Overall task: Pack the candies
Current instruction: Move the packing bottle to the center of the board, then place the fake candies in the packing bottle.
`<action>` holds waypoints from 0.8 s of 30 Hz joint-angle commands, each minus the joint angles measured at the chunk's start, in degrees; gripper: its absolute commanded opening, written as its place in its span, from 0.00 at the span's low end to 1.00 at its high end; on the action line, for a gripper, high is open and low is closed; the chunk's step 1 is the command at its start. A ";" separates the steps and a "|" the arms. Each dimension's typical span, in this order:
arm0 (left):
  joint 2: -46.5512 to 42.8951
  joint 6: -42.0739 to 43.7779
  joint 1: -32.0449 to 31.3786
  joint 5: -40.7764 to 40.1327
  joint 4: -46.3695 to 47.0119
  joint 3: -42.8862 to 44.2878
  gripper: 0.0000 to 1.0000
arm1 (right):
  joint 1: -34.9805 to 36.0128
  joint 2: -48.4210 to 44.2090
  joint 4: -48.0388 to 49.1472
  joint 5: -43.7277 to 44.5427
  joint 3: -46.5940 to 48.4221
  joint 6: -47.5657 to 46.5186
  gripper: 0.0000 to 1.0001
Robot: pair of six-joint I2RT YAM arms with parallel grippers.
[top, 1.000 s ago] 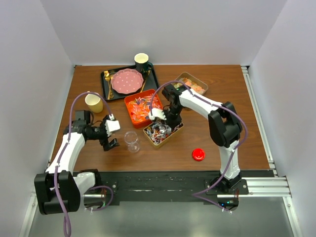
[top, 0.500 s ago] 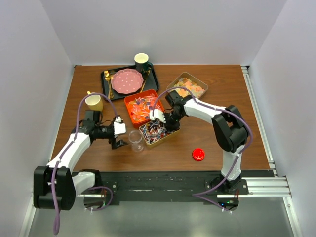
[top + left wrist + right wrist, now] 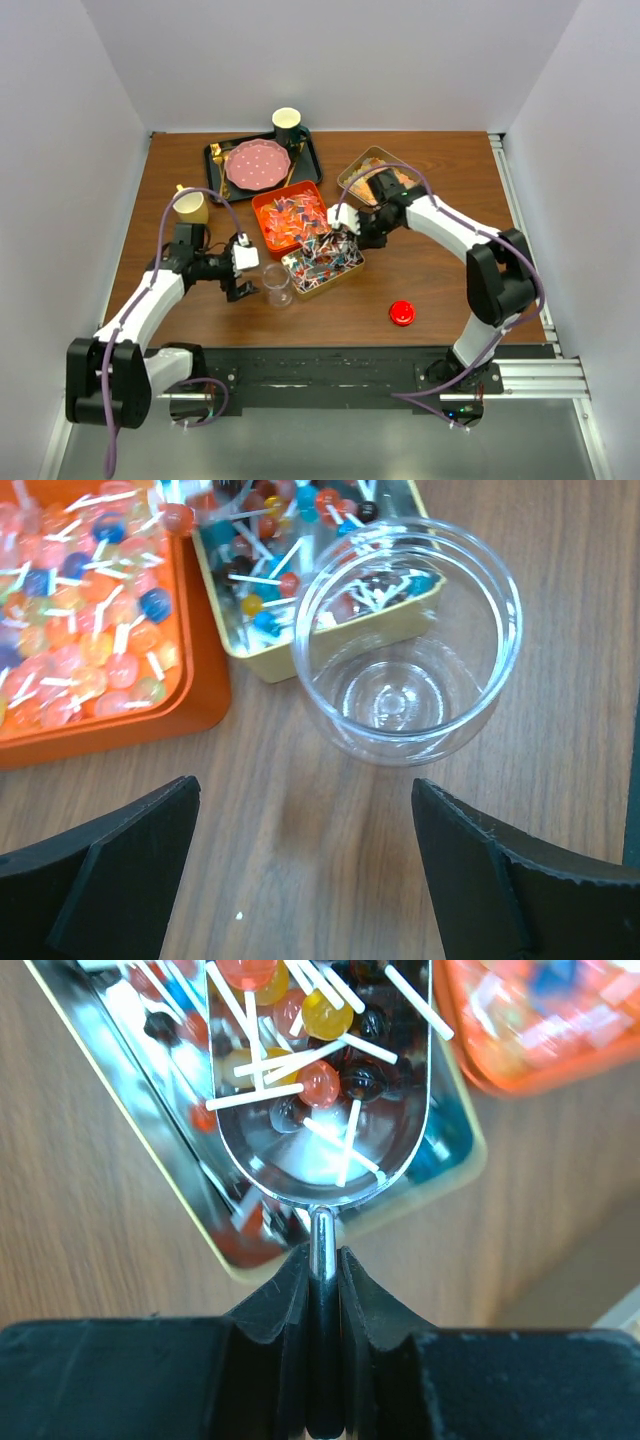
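Your left gripper (image 3: 303, 790) stands with its jaws spread wide on the near left side of the clear jar (image 3: 405, 645). Its black fingers (image 3: 110, 865) grip nothing, and the upright jar sits just ahead of the gap between them. Your right gripper (image 3: 320, 1260), beyond the jar and to its right, is pinched tight on the thin handle of a metal scoop (image 3: 300, 1160). The bowl of the scoop carries a small heap of candies (image 3: 320, 1082), round sweets on white sticks. You hold the scoop over the yellow tin (image 3: 330, 645), which lies just beside the jar on its far right side and is full of the same sweets; whether tin and jar touch, you cannot tell. More candies fill the orange tray (image 3: 200, 700), just beyond the jar and against the tin. A red lid (image 3: 402, 313) lies on the table (image 3: 440, 290), well to the right of the jar.
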 commanded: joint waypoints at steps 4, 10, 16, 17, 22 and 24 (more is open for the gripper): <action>-2.07 -12.66 6.08 -4.15 6.55 0.25 0.93 | -1.62 -5.72 -1.06 -5.44 5.32 -1.33 0.00; 1.61 -24.07 6.80 -9.43 20.06 1.66 0.93 | -1.45 -6.95 4.20 -8.78 9.64 7.72 0.00; 5.40 -40.17 6.80 -14.35 33.63 2.28 0.93 | -0.48 -6.51 4.85 -10.46 13.77 13.80 0.00; 5.40 -40.80 6.89 -14.70 34.33 2.10 0.93 | 0.21 -6.34 3.27 -10.63 14.65 11.01 0.00; 5.93 -38.62 6.89 -16.37 34.08 1.58 0.93 | 2.50 -2.48 -13.04 -9.94 24.39 -0.68 0.00; 6.02 -37.91 6.89 -17.69 33.99 1.66 0.93 | 3.29 0.06 -17.21 -8.01 28.69 -6.14 0.00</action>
